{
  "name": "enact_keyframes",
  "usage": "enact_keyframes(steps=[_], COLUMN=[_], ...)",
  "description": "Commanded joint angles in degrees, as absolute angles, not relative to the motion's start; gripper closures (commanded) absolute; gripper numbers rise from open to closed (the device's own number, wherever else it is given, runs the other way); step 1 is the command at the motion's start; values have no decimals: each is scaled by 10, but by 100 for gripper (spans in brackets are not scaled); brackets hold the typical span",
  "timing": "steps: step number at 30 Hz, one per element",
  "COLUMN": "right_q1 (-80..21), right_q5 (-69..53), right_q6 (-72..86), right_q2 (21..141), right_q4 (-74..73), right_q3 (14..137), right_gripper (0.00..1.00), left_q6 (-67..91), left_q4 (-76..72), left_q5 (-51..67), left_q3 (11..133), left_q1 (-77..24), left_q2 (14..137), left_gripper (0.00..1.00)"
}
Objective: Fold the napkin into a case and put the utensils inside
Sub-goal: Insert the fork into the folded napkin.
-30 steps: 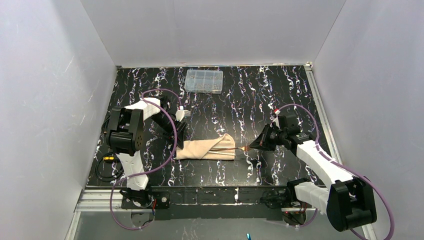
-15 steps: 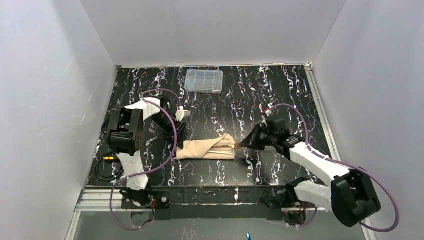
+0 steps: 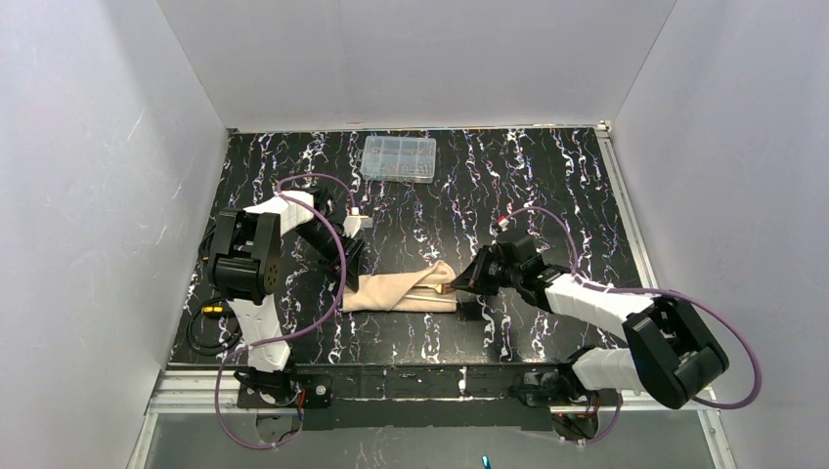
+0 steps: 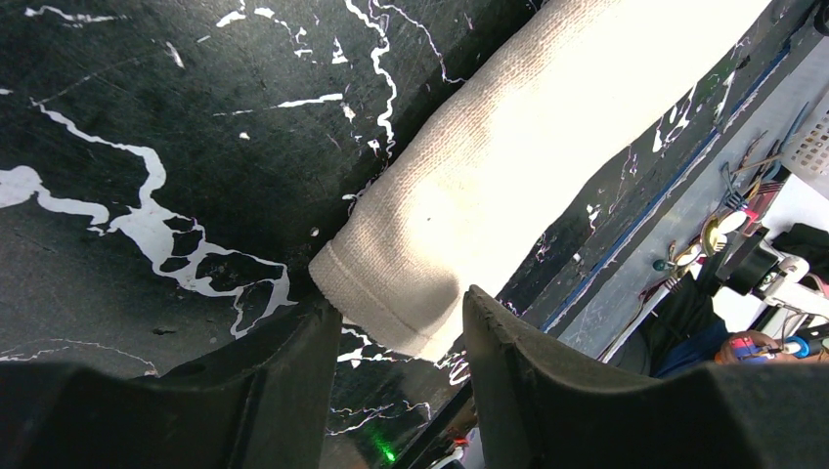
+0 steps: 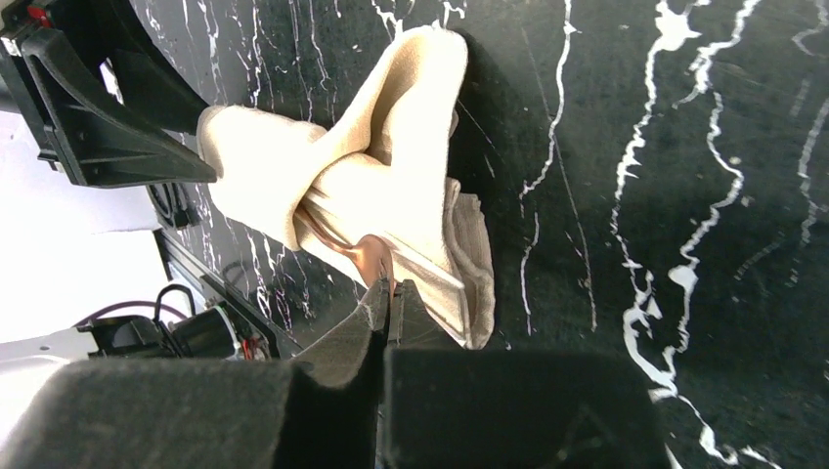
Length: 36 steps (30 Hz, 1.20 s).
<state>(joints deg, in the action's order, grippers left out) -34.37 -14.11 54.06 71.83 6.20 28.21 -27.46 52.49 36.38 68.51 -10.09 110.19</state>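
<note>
The beige napkin lies folded as a narrow case mid-table, its open flaps facing right. My right gripper is at that right end, shut on a copper utensil whose far part is hidden inside the fold. Only a short copper stub shows in the top view. At the left end of the napkin is my left gripper, open. Its fingertips stand on either side of the cloth's hemmed corner without squeezing it.
A clear plastic compartment box sits at the back of the black marbled table. Purple cables loop over both arms. White walls close in on three sides. A metal rail runs along the near edge.
My right gripper has moved left to the napkin's opening, sliding the copper utensil further into the fold. The left gripper and the napkin have stayed put.
</note>
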Motion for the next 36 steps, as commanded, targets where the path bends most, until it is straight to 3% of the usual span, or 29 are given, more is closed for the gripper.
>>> enact_keyframes(steps=[1, 18, 23, 25, 29, 33, 35, 36], right_q1=[-366, -416, -419, -418, -418, -412, -405, -402], right_q5=[-127, -111, -142, -140, -98, -73, -77, -78], right_q6=[547, 551, 549, 537, 496, 445, 420, 405], right_q2=[749, 815, 843, 846, 815, 773, 766, 764], right_q4=[119, 169, 204, 182, 91, 13, -34, -65], right_q3=[310, 341, 342, 349, 361, 387, 411, 427], right_gripper=[99, 99, 94, 86, 51, 33, 20, 13], left_q6=[-289, -297, -299, -300, -301, -298, -295, -294], left_q4=[533, 539, 539, 539, 544, 560, 571, 583], left_q5=[367, 370, 372, 370, 364, 361, 362, 364], left_q3=[681, 679, 677, 678, 680, 698, 713, 721], left_q1=[-102, -102, -102, -102, -101, -98, -95, -92], left_q2=[1103, 1103, 1102, 1101, 1096, 1084, 1081, 1080], left_gripper=[53, 54, 54, 54, 54, 53, 51, 36])
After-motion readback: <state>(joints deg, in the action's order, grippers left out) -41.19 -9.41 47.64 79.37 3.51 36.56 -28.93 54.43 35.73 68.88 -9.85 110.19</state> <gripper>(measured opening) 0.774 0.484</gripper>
